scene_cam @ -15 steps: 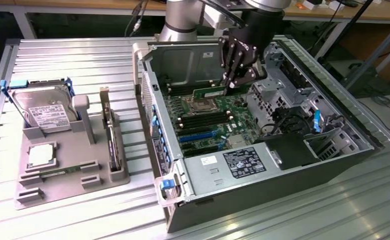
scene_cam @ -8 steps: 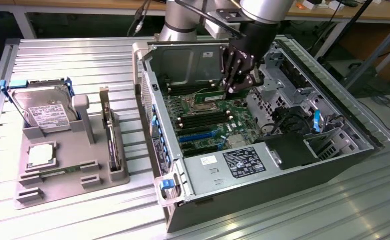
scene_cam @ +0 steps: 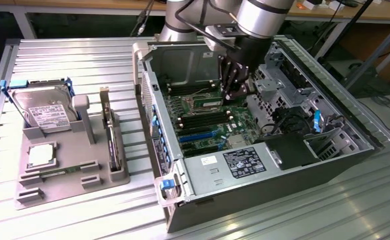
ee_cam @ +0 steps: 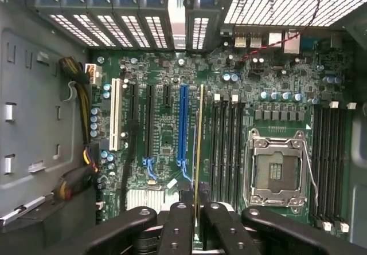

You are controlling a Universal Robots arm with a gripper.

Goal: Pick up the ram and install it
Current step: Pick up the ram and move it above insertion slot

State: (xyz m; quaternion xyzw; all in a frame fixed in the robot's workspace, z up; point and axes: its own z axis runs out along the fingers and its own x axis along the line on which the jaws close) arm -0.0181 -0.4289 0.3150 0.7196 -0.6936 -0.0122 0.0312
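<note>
My gripper hangs inside the open computer case, above the motherboard. In the wrist view the gripper is shut on the ram, which shows edge-on as a thin green-yellow strip running away from the fingers. The strip lies over the board just beside the long blue slot and close to the bank of black memory slots, above them rather than seated. In the exterior view the ram sticks out to the left of the fingers.
A CPU socket sits beyond the black slots, with another slot bank past it. Cables and drive cages line the case walls. A grey fixture at the exterior view's left holds a hard drive, a CPU and an upright card.
</note>
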